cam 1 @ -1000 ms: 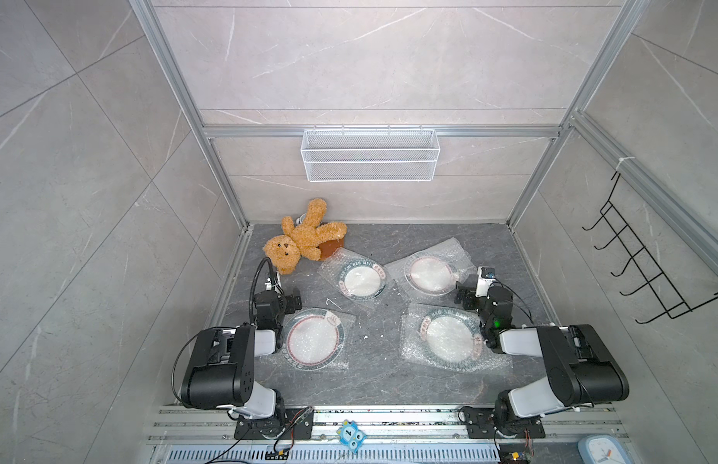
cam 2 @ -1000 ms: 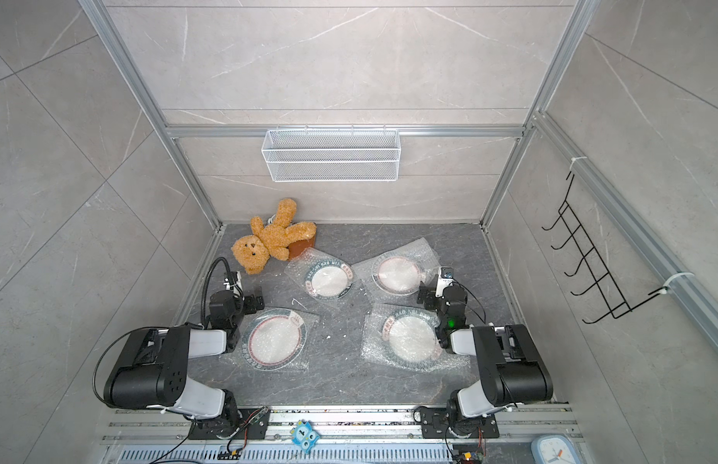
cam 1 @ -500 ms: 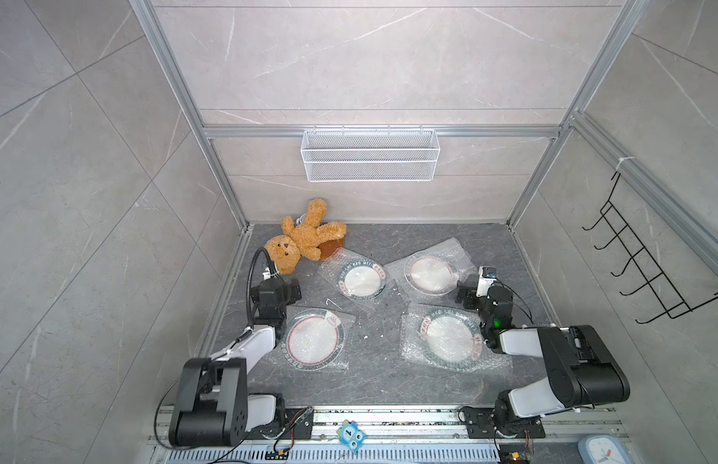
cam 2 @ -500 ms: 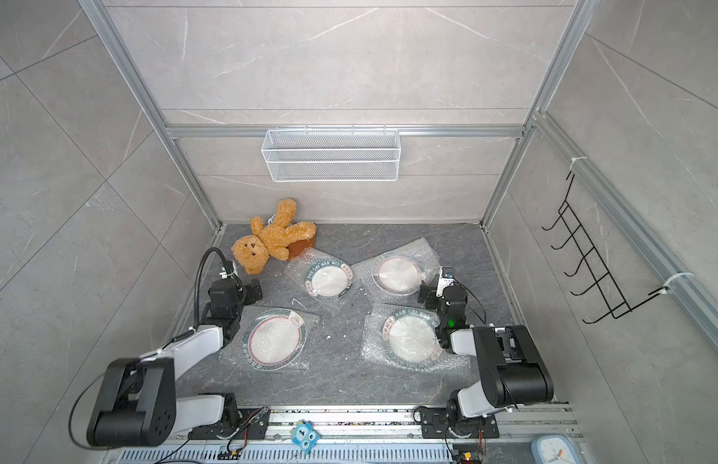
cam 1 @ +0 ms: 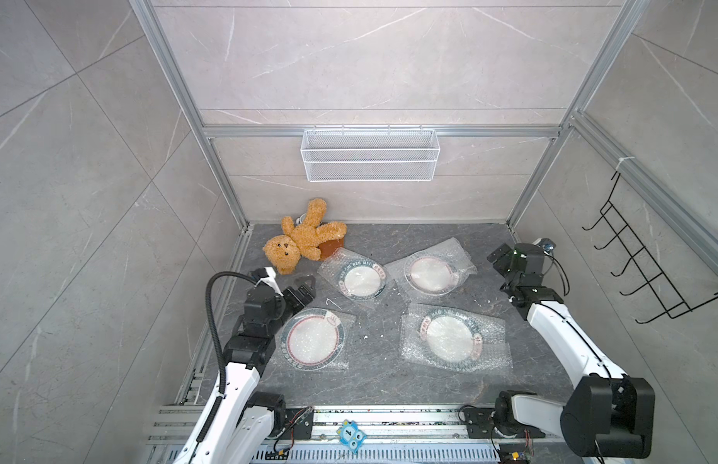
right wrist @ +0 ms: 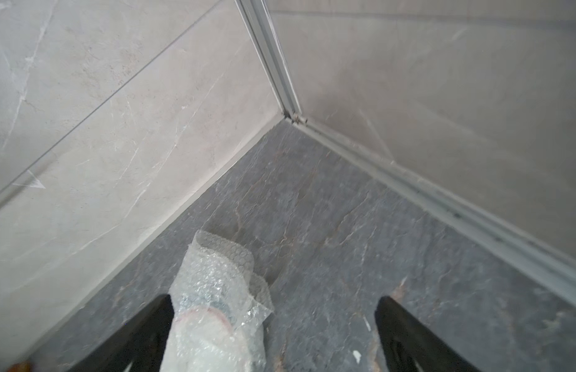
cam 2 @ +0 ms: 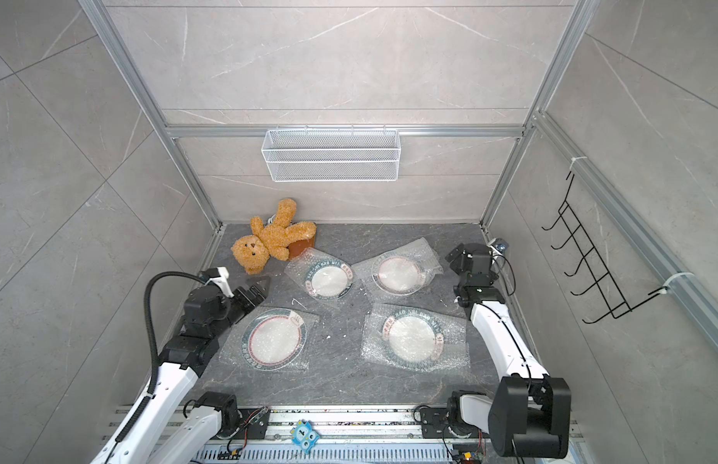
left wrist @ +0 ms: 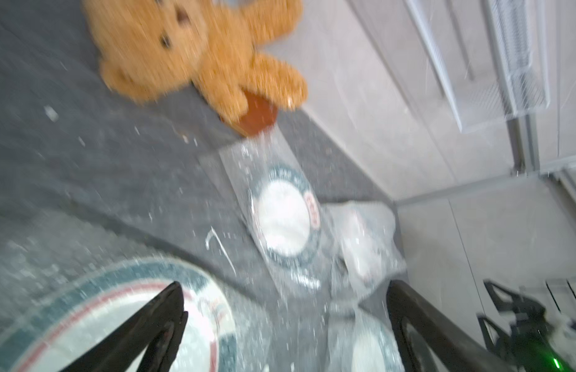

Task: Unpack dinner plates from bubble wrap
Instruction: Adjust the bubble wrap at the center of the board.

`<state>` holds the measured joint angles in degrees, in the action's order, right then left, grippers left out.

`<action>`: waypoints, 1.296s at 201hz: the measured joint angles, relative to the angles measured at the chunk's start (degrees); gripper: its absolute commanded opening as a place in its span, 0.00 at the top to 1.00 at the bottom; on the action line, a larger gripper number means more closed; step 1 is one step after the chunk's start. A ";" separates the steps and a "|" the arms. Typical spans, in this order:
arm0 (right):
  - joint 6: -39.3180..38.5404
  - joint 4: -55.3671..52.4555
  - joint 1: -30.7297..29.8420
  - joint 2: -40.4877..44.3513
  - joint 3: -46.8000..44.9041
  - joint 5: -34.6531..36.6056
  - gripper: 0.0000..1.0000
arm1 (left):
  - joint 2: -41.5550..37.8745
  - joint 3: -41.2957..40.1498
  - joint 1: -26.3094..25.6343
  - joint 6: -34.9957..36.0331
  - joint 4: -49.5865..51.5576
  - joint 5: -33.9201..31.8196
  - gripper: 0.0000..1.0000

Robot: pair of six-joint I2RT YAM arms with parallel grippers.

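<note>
Several dinner plates, white with a dark green rim, lie flat on the grey floor, each inside its own clear bubble wrap pouch: near left (cam 1: 312, 339), far left (cam 1: 361, 279), far right (cam 1: 431, 275), near right (cam 1: 449, 337). My left gripper (cam 1: 302, 286) hovers open just beyond the near-left plate (left wrist: 119, 306), nothing between its fingers (left wrist: 170, 309). My right gripper (cam 1: 496, 260) is open to the right of the far-right pouch (right wrist: 216, 290), off the wrap and facing the back right corner. The wrist views show each pair of jaws (left wrist: 283, 285) (right wrist: 273, 299) spread wide and empty.
A brown teddy bear (cam 1: 301, 239) lies at the back left on a brown slab (cam 1: 333, 247). A white wire basket (cam 1: 369, 154) hangs on the back wall, a black hook rack (cam 1: 638, 265) on the right wall. Small white scraps (cam 1: 365, 336) dot the floor.
Both arms have unfolded from their rest pose: the left reached forward first, past the near-left plate; the right then lifted and stretched toward the back right corner. Both grippers stayed open.
</note>
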<state>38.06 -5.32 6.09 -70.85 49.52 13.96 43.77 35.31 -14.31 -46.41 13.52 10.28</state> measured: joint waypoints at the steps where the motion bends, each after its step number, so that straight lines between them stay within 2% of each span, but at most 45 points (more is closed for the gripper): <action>1: 0.37 -0.35 0.39 0.15 -0.22 -0.52 0.00 | 0.09 0.07 -0.76 -0.07 0.48 0.37 0.01; 18: 4.57 -7.02 3.39 1.70 -1.55 -5.22 0.00 | 2.14 1.86 -9.51 -0.76 5.99 2.89 0.02; 48: 6.99 -15.26 3.28 2.93 0.35 -14.84 0.00 | 11.19 6.95 -23.10 -2.14 9.57 5.62 0.03; 72: 6.38 -19.41 3.15 5.09 -0.52 -18.10 0.00 | 20.92 7.93 -32.17 -3.54 6.69 6.82 0.06; 92: 4.61 -24.17 3.17 9.70 -3.26 -19.02 0.00 | 27.47 6.67 -37.79 -6.08 1.75 8.15 0.07; 112: 1.86 -27.61 3.15 10.27 -3.41 -22.12 0.04 | 33.07 6.49 -42.38 -8.11 -2.12 8.55 0.09; 142: -0.70 -28.79 3.15 7.32 -4.07 -25.42 0.09 | 40.83 8.59 -45.09 -12.41 -6.62 9.51 0.12; 164: -1.95 -28.28 3.15 5.07 -5.38 -26.43 0.21 | 45.97 10.51 -45.75 -16.72 -11.39 9.46 0.19; 190: -2.43 -26.80 3.15 3.96 -7.37 -27.93 0.31 | 50.88 12.74 -46.16 -21.84 -15.45 8.66 0.43; 221: -3.28 -24.83 3.15 3.72 -10.82 -29.11 0.52 | 54.90 15.17 -46.21 -27.36 -18.69 5.55 0.73; 248: -3.43 -25.16 3.15 4.59 -12.94 -29.64 0.53 | 57.44 16.13 -45.00 -30.45 -19.89 3.58 1.00; 260: -3.45 -26.03 3.15 6.16 -13.14 -29.57 0.52 | 58.34 16.44 -43.30 -31.15 -20.06 3.67 1.00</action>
<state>34.61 -31.35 9.23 -64.69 36.38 -15.62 102.10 51.75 -57.60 -77.56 -6.55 13.96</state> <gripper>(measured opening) 0.473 0.052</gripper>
